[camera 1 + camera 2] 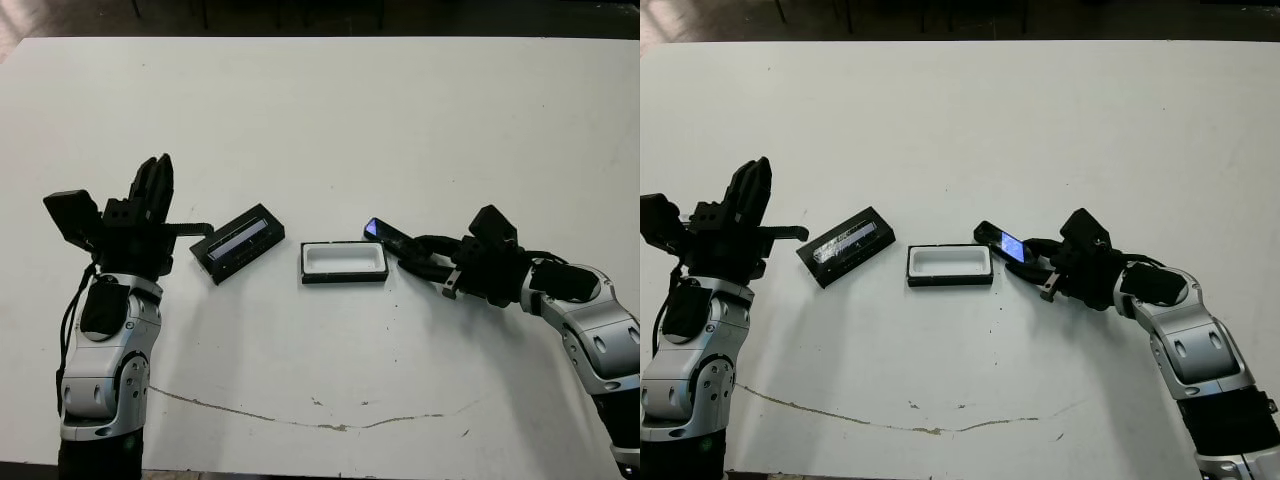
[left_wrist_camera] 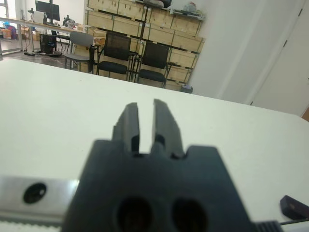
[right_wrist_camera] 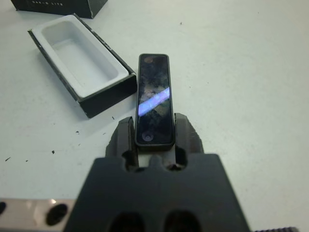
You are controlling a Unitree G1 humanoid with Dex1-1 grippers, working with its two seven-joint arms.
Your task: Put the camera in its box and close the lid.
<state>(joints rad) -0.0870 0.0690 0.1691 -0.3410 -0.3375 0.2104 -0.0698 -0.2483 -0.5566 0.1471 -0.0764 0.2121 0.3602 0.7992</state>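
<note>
Right claw [image 3: 154, 126]: closed on the camera [image 3: 154, 99], which is held between the two fingers and projects beyond their tips, just beside the box's near end.
Camera: slim black bar with a glossy face, crossed by a blue-violet reflection.
Box [image 1: 343, 262]: black tray with white lining, seen open at the middle of the white surface [image 1: 330, 120].
Lid [image 1: 238, 243]: black, marked with a pale strip, laid at an angle between the box and the left claw.
Left claw [image 1: 155, 185]: raised off the surface, fingers almost together, nothing gripped.
</note>
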